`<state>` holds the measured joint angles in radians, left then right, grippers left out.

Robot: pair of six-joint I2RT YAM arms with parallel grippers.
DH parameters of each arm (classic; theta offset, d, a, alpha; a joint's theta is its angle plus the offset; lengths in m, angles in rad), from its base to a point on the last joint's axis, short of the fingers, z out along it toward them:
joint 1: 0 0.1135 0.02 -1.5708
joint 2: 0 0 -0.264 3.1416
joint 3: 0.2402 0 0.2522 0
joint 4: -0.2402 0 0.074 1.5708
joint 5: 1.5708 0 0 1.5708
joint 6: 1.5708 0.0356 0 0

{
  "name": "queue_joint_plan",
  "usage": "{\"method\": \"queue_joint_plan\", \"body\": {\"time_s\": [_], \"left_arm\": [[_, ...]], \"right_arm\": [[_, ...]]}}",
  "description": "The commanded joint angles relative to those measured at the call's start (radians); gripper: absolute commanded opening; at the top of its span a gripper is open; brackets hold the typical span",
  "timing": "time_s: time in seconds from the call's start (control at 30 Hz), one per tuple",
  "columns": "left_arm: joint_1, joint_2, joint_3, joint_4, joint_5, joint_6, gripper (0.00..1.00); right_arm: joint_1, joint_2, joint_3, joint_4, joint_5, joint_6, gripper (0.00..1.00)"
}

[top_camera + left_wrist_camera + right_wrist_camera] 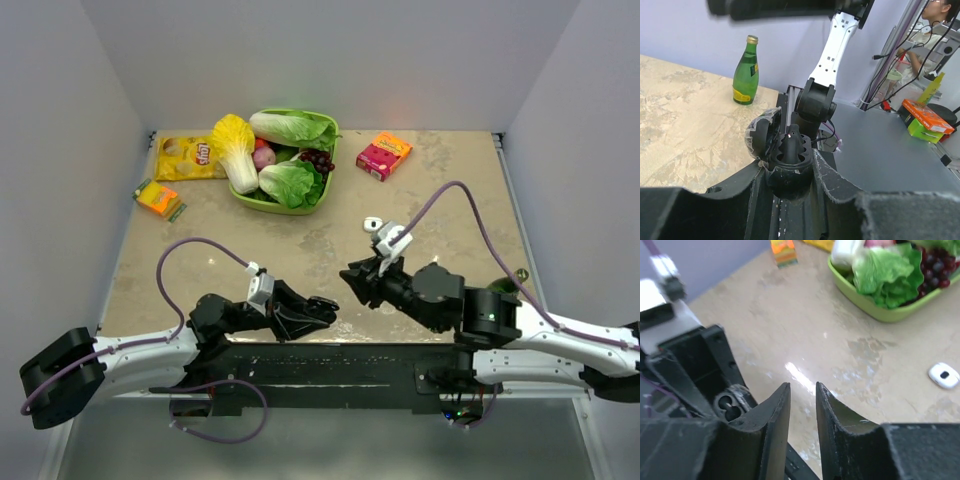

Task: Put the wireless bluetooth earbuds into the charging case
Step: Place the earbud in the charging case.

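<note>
Right end effector [350, 275]: fingers a little apart, narrow gap, nothing between them in the right wrist view.

Left end effector [325, 308]: clamped on the black oval clamshell charging case with its lid swung open. There is a dark ridged insert inside.

Small white object: dark mark up, lying flat on the surface [300, 250]. It is on the near side of the green vegetable bowl [255, 203], off toward the right-arm side and well apart from the bowl.

Key relation: the white object is just beyond the right end effector, away from the bases and slightly to its right, with no contact. In the right wrist view it sits far off to the right of the finger line, not ahead of the gap. Its long axis runs roughly crosswise to the fingers' pointing direction. The right arm is clearly the nearer one. The left end effector is nearer the bases than the bowl and farther from the white object.

Earbuds: not made out in any view. They are either too small or hidden.

Judgement: the coming move needs the right wrist to swing left and back toward the bases so the gap is at the open case in the left end effector.
</note>
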<state>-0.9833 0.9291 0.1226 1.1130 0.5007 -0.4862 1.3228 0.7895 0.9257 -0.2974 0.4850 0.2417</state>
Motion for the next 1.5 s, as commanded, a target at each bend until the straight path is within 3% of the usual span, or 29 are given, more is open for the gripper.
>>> {"method": "queue_joint_plan", "body": {"time_s": [0.0,0.3,0.53,0.7,0.83,1.47], "left_arm": [[-0.002,-0.013,0.023,0.077,0.007,0.021,0.00],[-0.003,-0.016,0.025,0.077,0.010,0.017,0.00],[-0.003,-0.009,0.038,0.018,-0.017,0.023,0.00],[-0.005,0.007,0.041,0.027,-0.016,0.020,0.00],[-0.005,0.010,0.046,0.024,-0.017,0.021,0.00],[-0.005,-0.007,0.052,0.018,-0.016,0.028,0.00]], "right_arm": [[-0.002,0.080,0.025,-0.069,0.052,0.031,0.30],[-0.007,0.122,0.038,-0.055,-0.036,0.018,0.34],[-0.007,-0.021,-0.022,0.081,-0.086,0.001,0.58],[-0.005,0.057,0.009,0.044,-0.131,-0.016,0.68],[-0.007,0.083,-0.002,0.055,-0.177,-0.024,0.98],[-0.005,0.108,-0.024,0.012,-0.187,-0.035,0.98]]}}
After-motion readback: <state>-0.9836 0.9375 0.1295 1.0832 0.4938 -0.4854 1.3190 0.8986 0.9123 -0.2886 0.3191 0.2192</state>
